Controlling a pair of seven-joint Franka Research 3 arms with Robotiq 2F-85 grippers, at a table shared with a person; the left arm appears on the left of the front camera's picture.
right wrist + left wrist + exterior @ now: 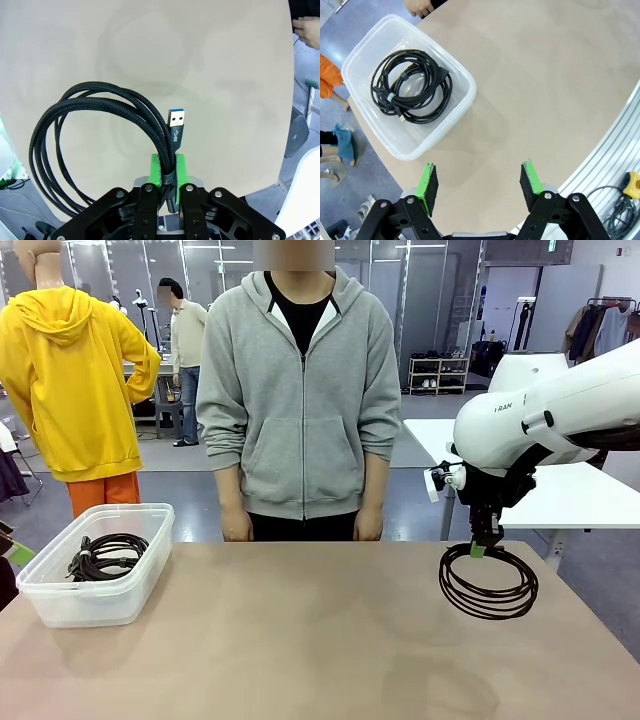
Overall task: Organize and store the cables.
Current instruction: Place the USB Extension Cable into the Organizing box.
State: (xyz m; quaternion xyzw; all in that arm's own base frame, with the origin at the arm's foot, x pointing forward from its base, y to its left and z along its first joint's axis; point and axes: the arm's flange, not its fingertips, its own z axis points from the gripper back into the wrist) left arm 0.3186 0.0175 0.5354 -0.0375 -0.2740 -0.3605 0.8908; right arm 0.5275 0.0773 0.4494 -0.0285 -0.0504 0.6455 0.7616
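A coiled black cable (488, 582) hangs from my right gripper (480, 548) above the right side of the table. In the right wrist view the green pads of my right gripper (168, 172) are shut on the coil (95, 125), and its blue USB plug (176, 121) sticks up beside them. Another coiled black cable (107, 555) lies inside the clear plastic bin (60, 602) at the table's left. My left gripper (479, 181) is open above the table's near edge, just beside the bin (459, 107), with nothing between its fingers; the stored cable (412, 87) is plain below it.
A person in a grey hoodie (300, 400) stands at the far side of the table, hands hanging at the table's edge. The tan tabletop (300, 630) stretches between the bin and the hanging coil. A white table (570, 490) stands behind on the right.
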